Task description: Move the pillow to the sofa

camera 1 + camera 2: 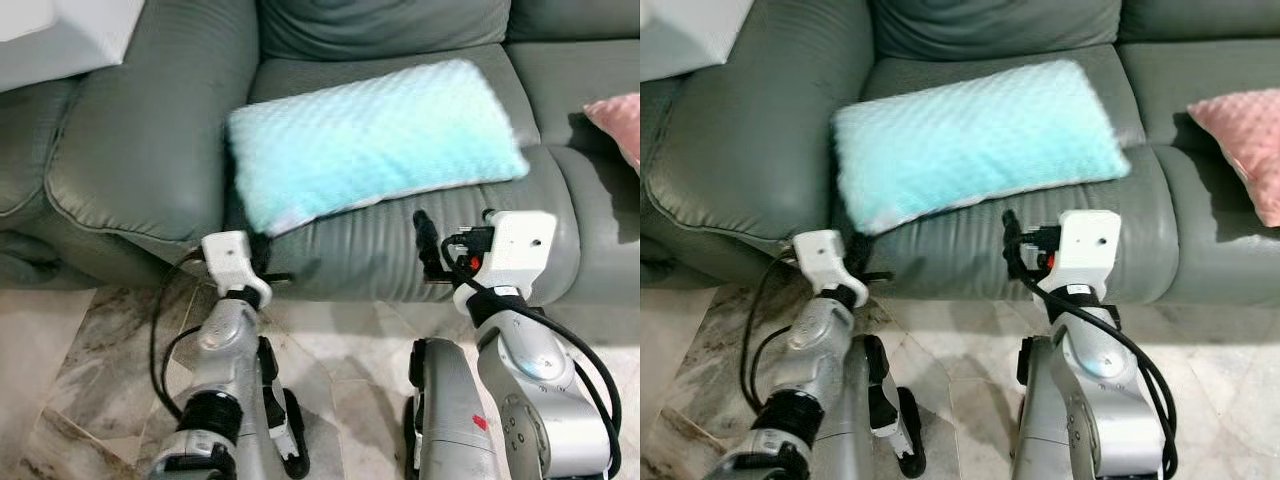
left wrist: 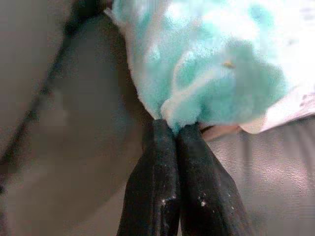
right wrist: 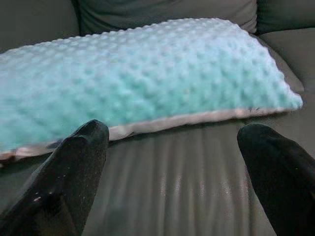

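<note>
The turquoise pillow (image 1: 370, 140) is already lying flat on the grey sofa (image 1: 140, 150) seat, but the left gripper (image 2: 176, 135) is pinched shut on its front corner, while the right gripper (image 3: 172, 142) hangs wide open just in front of the cushion edge, holding nothing. Main risk I see: if that left arm backs off before letting go, it'll probably drag the pillow right off the front edge onto the floor.

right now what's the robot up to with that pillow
The robot stands in front of the grey sofa, and the turquoise pillow already lies flat on its seat cushion. The left end effector is shut on the pillow's near corner. The right end effector is open, hanging just short of the pillow's front edge and touching nothing. A pink cushion lies further along the sofa.
</note>
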{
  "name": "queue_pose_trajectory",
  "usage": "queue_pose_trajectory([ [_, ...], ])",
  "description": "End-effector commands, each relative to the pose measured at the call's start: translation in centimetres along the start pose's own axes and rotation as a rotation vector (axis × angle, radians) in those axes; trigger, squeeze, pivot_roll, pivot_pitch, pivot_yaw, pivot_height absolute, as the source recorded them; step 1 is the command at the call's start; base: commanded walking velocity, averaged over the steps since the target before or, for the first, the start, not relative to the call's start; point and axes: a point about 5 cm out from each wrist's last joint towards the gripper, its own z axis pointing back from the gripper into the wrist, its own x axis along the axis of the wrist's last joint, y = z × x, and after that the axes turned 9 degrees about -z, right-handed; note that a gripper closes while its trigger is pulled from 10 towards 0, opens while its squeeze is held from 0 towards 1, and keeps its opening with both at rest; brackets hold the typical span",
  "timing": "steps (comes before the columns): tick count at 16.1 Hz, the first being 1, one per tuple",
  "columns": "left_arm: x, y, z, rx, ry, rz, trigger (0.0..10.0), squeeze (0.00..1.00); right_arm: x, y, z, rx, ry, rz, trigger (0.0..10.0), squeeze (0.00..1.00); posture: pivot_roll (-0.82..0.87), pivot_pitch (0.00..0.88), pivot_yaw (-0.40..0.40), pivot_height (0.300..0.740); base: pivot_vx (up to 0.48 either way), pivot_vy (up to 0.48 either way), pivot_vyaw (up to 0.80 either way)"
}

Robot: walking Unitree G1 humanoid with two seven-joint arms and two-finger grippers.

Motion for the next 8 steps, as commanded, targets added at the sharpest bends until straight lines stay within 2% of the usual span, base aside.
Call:
queue_pose_trajectory([
  [1,-0.3,0.3,1.1,-0.017,0.038,0.0,0.0,0.0,-0.4,0.0,0.1,0.004,0.009,-0.009,10.0,0.0,-0.2,0.288,0.153,0.581,0.0,0.0,0.0],
  [2,-0.5,0.3,1.6,-0.044,0.065,-0.002,0.0,0.0,-0.4,-0.1,0.0,0.005,0.006,-0.011,10.0,0.0,-0.19,0.289,0.155,0.581,0.0,0.0,0.0],
  [4,-0.8,0.5,1.5,-0.075,0.088,-0.004,0.0,0.0,-0.4,0.0,-0.1,0.006,0.005,-0.014,10.0,0.0,-0.19,0.291,0.157,0.581,0.0,0.0,0.0],
  [6,-1.0,1.0,0.3,-0.107,0.124,-0.052,0.0,0.0,-0.5,0.0,-0.2,0.004,0.003,-0.016,10.0,0.0,-0.2,0.291,0.158,0.581,0.0,0.0,0.0],
  [8,-0.3,1.6,-1.0,-0.108,0.142,-0.11,0.0,0.0,-0.4,-0.1,-0.2,0.0,-0.002,-0.013,10.0,0.0,-0.2,0.29,0.158,0.581,0.0,0.0,0.0],
])
